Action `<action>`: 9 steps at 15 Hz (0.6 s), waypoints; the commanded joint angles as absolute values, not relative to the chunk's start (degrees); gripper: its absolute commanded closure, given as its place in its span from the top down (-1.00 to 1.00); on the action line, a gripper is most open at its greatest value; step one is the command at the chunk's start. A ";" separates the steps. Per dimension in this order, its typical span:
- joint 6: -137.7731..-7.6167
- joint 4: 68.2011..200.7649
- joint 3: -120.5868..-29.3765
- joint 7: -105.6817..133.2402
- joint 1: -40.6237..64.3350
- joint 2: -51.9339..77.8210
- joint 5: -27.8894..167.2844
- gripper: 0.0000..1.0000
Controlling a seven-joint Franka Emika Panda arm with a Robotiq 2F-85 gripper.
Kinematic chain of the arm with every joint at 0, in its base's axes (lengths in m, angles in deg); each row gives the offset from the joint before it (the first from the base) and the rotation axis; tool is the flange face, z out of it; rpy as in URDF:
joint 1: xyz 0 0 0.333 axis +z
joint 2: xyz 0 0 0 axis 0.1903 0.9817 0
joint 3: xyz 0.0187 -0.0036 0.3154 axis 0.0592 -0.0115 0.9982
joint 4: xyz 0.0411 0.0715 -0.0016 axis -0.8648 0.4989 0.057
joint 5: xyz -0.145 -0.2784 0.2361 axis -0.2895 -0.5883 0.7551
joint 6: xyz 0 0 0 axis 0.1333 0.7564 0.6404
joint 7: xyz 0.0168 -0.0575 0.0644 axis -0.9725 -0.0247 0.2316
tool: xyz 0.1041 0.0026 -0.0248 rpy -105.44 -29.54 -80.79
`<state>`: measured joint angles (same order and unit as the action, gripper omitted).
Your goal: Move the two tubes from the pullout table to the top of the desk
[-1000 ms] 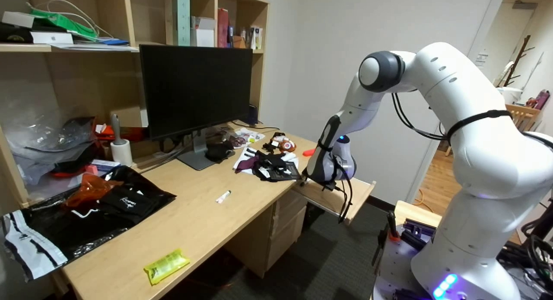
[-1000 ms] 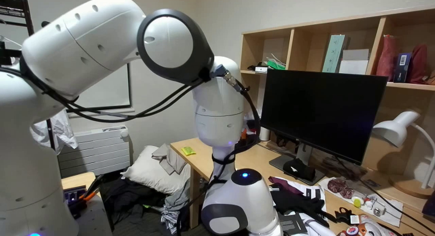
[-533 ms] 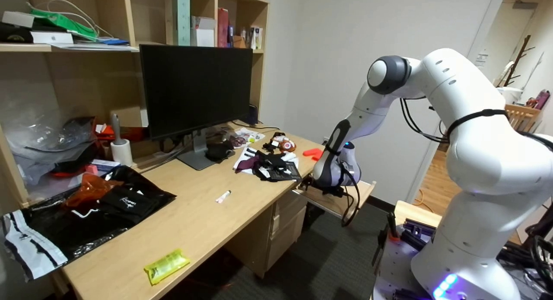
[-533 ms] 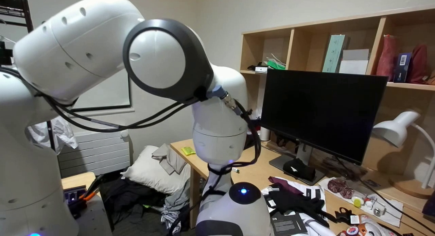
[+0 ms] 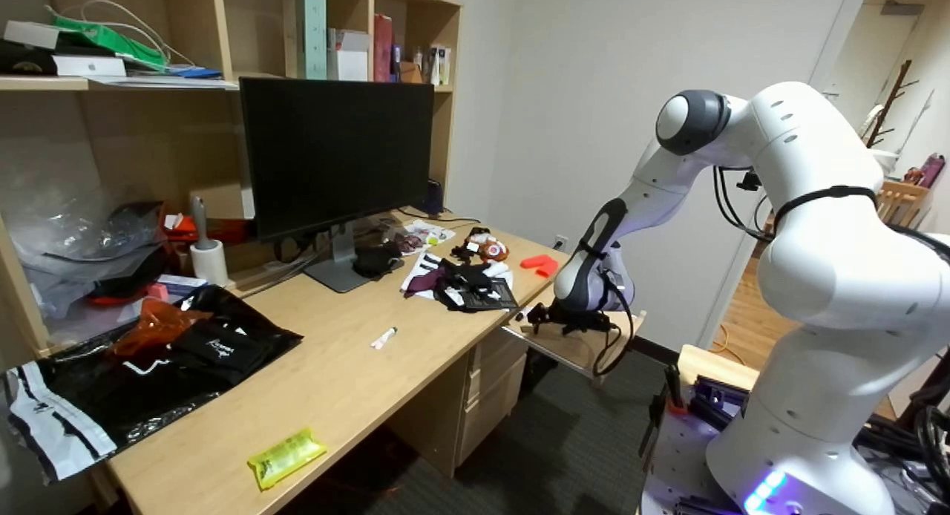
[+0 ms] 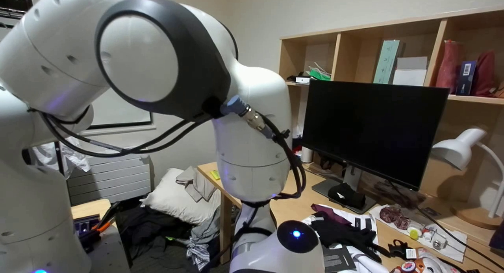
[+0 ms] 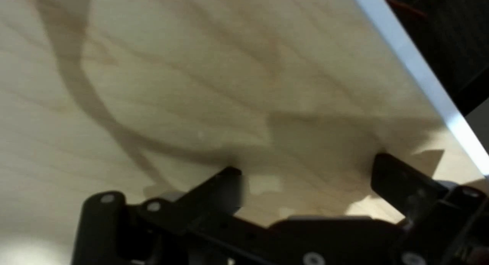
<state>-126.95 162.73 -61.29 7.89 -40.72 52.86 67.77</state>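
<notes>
On the desk (image 5: pixel 334 381) lies one whitish tube (image 5: pixel 384 338), between the front edge and the monitor (image 5: pixel 338 155); where the second is I cannot tell. Over the pullout table (image 7: pixel 191 85), near its bright edge, the gripper (image 7: pixel 306 167) is unclenched, its jaws wide apart

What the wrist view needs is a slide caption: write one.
The open tool over the pullout table, shadows across its light wood, a pale strip along one edge.
</notes>
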 commanded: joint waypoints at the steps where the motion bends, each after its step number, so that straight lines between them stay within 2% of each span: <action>1: -126.50 162.55 -61.10 10.44 -40.50 52.59 70.82 1.00; 6: -126.23 162.55 -61.72 9.00 -38.01 51.36 72.61 1.00; 9: -120.43 161.24 -61.87 12.94 -35.84 48.63 70.48 1.00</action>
<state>-126.13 161.98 -61.86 8.38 -38.14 51.70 70.74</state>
